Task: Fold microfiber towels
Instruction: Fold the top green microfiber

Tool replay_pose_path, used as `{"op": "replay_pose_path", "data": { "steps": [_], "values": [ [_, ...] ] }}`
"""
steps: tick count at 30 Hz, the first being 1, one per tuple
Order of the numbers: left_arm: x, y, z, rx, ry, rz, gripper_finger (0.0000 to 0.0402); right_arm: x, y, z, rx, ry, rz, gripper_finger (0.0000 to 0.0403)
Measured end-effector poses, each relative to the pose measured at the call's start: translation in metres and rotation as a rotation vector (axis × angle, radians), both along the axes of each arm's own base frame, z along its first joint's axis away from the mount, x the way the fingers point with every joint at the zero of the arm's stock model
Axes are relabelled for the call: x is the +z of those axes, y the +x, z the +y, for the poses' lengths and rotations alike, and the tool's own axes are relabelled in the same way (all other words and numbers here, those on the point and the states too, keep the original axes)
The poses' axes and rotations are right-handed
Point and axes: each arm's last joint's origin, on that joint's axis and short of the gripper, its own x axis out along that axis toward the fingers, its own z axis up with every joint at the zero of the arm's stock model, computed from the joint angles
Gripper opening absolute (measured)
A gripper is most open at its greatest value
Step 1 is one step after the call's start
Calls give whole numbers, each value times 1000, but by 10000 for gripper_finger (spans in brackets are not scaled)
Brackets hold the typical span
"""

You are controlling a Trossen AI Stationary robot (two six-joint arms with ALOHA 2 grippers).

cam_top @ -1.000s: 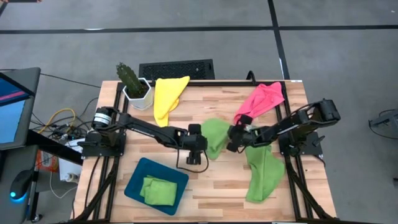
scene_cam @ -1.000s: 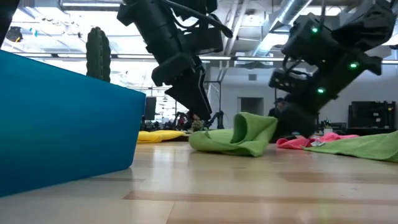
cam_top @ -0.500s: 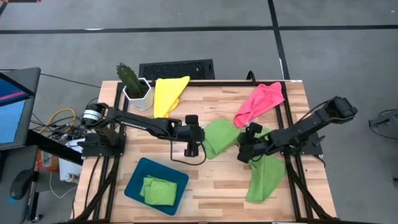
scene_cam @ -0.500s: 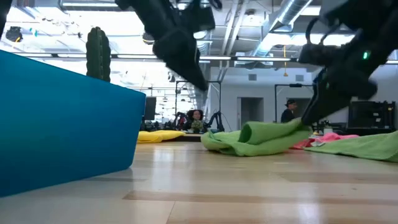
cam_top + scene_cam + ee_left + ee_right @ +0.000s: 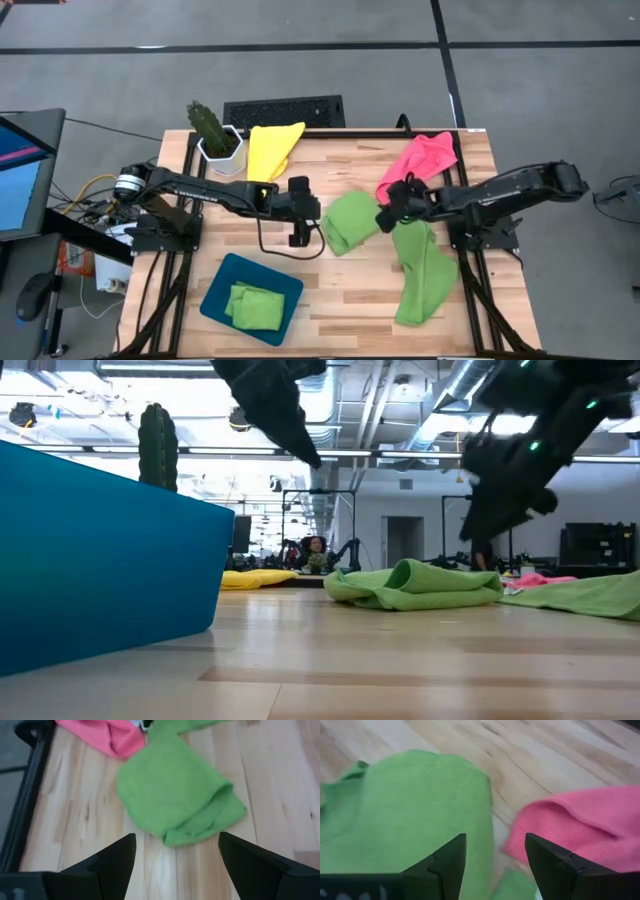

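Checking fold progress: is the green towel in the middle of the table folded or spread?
Folded, roughly: the middle green towel is doubled over itself, a rolled edge showing in the low view, with neither gripper touching it.

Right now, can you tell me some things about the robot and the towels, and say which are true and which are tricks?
1. A folded green towel lies on the table between the two arms. True.
2. The left tool is holding the green towel. False: it is open and hangs clear of it.
3. A green towel lies in the blue tray. True.
4. The pink towel is in the tray. False: it lies on the wooden table, at the far right corner.
5. The right tool is open. True.
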Motion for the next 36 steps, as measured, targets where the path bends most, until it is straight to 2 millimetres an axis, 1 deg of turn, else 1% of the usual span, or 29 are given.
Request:
{"op": "replay_pose_path", "data": {
  "steps": [3,4,8,12,15,17,21,22,25,29,33,36],
  "values": [
    [-2,-2,0,4,-5,22,277,-13,9,-9,19,-1,52,227],
    [-2,-2,0,7,-6,28,277,-17,15,-10,36,8,44,227],
    [-3,-3,0,17,-15,34,277,-35,28,-17,93,64,62,227],
    [-3,-3,0,15,-18,45,277,-51,31,-24,76,101,126,221],
    [-4,-4,0,15,-20,47,277,-53,29,-28,69,115,148,190],
    [-4,-4,0,15,-20,54,277,-52,29,-27,80,114,143,148],
    [-5,-5,0,16,-20,67,277,-42,28,-27,94,102,104,33],
    [-5,-5,0,17,-20,70,277,-38,26,-27,92,100,93,20],
    [-6,-6,0,21,-22,82,277,-25,23,-29,41,119,11,21],
    [-8,-10,0,23,-20,126,277,4,20,-30,23,119,-129,10],
    [-6,-16,0,36,-28,155,277,39,28,-29,37,130,-282,12],
    [3,-24,1,55,-43,141,277,60,40,-31,47,117,-339,10]
  ]
}}
